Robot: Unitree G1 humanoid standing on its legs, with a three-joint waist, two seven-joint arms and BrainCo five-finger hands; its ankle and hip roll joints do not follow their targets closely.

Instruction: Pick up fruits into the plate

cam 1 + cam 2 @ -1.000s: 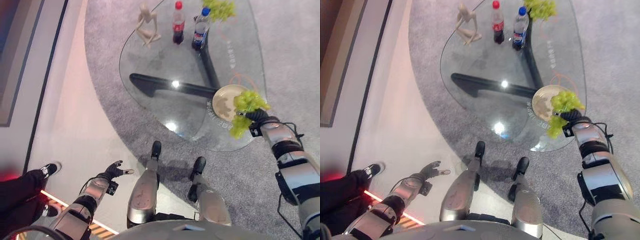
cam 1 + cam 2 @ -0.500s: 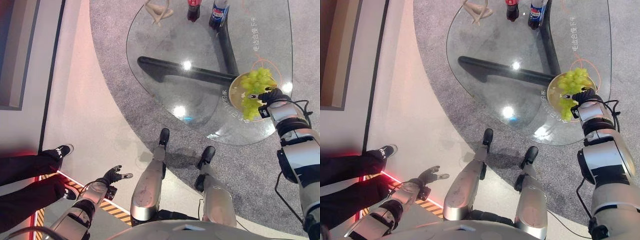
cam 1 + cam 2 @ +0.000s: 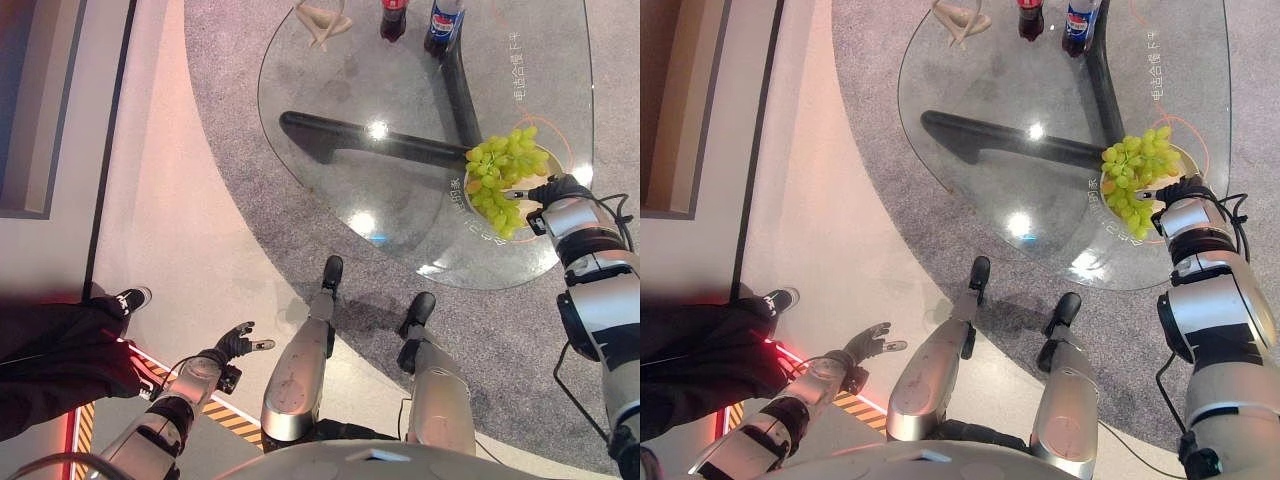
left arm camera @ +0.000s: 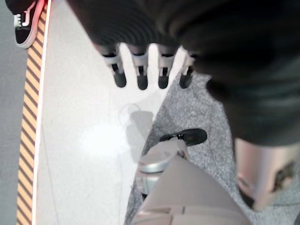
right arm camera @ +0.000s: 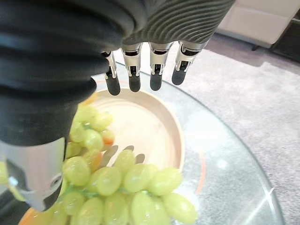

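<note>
With my right hand (image 3: 566, 190) at the right edge of the frame, fingers (image 5: 133, 70) straight and gripping nothing, the grapes (image 3: 503, 178) lie half on the plate (image 5: 154, 129) on the glass desk (image 3: 350, 110), and may roll off its rim.

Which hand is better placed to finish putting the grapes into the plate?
The right hand: it hangs beside the grapes over the plate. The left hand is high over the floor, away from the table.
</note>
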